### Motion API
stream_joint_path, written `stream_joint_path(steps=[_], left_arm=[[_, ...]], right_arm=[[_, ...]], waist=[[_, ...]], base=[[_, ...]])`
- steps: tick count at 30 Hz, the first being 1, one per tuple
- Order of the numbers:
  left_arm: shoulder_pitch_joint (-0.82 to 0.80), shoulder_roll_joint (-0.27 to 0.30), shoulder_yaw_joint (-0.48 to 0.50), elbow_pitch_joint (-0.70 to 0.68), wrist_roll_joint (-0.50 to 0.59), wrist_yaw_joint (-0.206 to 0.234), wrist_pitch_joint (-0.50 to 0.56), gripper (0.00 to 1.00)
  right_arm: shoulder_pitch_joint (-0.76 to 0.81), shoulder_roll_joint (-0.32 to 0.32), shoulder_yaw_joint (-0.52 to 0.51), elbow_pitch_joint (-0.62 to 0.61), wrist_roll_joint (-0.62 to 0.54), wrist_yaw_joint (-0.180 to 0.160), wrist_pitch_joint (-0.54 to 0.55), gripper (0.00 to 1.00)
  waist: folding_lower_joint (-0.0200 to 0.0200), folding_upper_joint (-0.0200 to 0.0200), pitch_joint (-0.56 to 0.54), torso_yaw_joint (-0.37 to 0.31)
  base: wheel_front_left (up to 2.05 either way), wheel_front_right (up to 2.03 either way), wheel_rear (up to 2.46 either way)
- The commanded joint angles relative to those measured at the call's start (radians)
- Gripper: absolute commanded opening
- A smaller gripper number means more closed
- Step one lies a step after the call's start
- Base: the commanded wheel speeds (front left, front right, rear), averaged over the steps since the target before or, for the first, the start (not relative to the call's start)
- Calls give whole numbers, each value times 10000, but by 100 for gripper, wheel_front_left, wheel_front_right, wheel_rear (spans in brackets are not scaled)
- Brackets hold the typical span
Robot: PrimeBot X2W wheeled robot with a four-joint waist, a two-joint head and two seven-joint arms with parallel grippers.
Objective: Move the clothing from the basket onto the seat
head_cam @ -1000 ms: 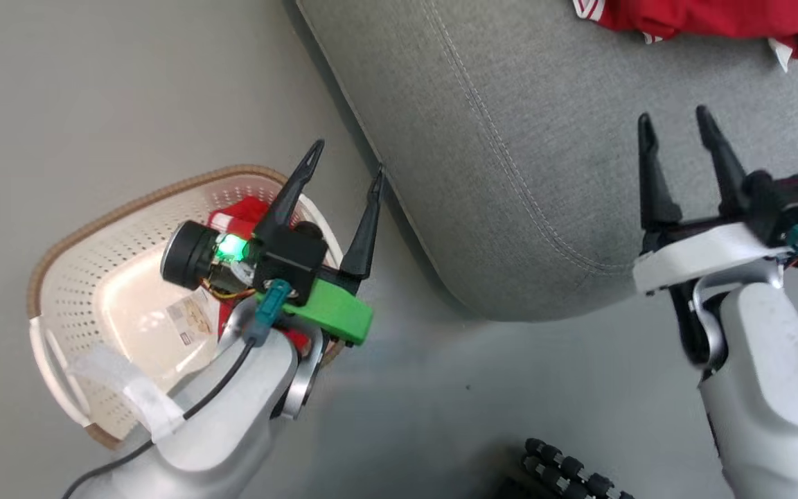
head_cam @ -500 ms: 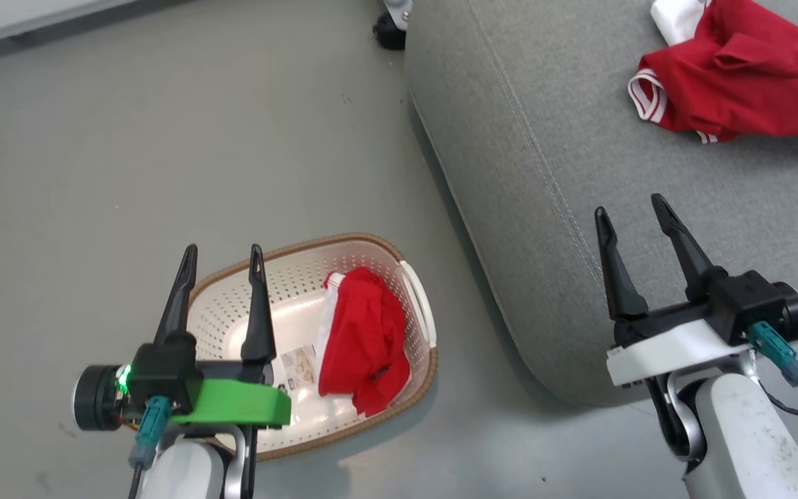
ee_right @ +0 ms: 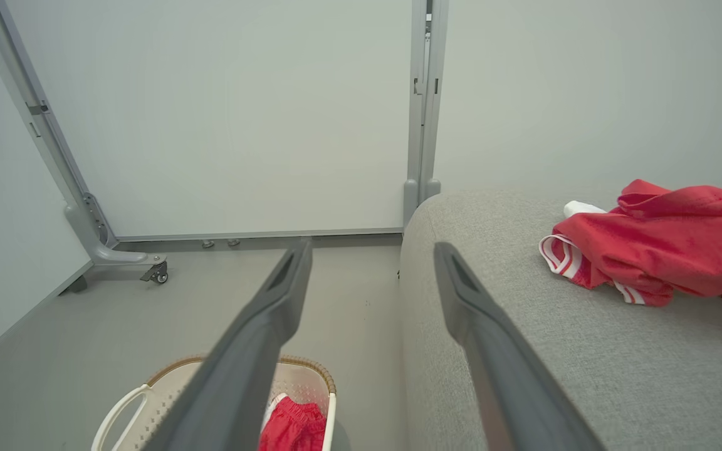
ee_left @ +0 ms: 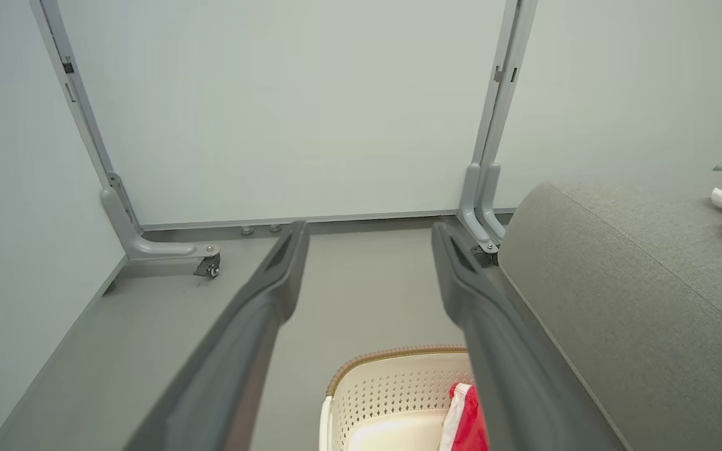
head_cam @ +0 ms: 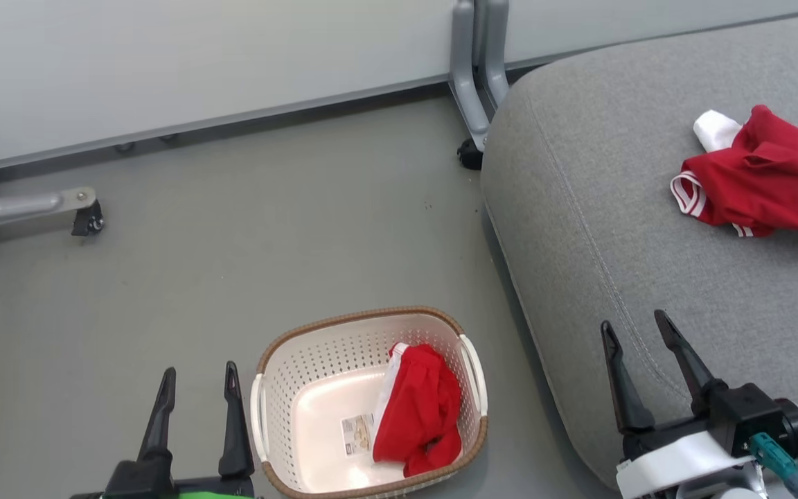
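At the near edge of the head view, the left end effector (head_cam: 198, 372) is seen over the floor (head_cam: 233, 242), just left of the basket (head_cam: 302, 360). Its fingers are spread apart and nothing is held. The right end effector (head_cam: 634, 322) is seen above the near corner of the seat (head_cam: 614, 242), likewise spread wide and empty. The basket is set on the floor near the seat. One red garment (head_cam: 420, 409) is bunched against the basket's right wall, with a paper label (head_cam: 356, 434) just beside it on the bottom. Farther off, a second red garment (head_cam: 766, 173) with white-striped trim is laid crumpled on the seat, and a white piece (head_cam: 714, 129) is seen at its far edge. Beyond, a grey post (head_cam: 472, 104) and a castered foot (head_cam: 84, 211) are found at the pale wall (head_cam: 198, 62).
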State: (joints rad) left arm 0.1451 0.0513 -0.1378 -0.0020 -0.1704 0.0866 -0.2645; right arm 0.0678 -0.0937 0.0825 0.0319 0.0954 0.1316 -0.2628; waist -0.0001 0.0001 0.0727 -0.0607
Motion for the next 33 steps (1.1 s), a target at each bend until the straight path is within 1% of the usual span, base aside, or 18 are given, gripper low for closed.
stream_joint_path(steps=[1,7,15,28,30,33], left_arm=[[318,-7,-47,-39,-93,-89,3,100],[757,-4,-56,-116,-158,-349,3,100],[667,-4,-41,-119,11,-493,3,100],[483,-4,-45,-80,77,-614,4,100],[462,-4,-4,-117,47,-540,3,100],[449,-4,-22,-145,157,-542,3,100]], right_arm=[[250,-53,34,-33,27,-17,-30,100],[589,13,-37,-15,24,-17,-30,100],[528,97,-83,13,-21,-17,-30,100],[418,162,-29,63,25,-17,-30,100],[415,161,-39,76,29,-17,-30,100],[422,170,-65,92,31,-17,-30,100]], waist=[[1,-1,-606,460],[1,-1,-810,457],[1,-1,-884,452],[1,-1,-831,471],[1,-1,-834,477],[1,-1,-843,477]], base=[[0,0,0],[0,0,0],[0,0,0],[0,0,0],[0,0,0],[0,0,0]])
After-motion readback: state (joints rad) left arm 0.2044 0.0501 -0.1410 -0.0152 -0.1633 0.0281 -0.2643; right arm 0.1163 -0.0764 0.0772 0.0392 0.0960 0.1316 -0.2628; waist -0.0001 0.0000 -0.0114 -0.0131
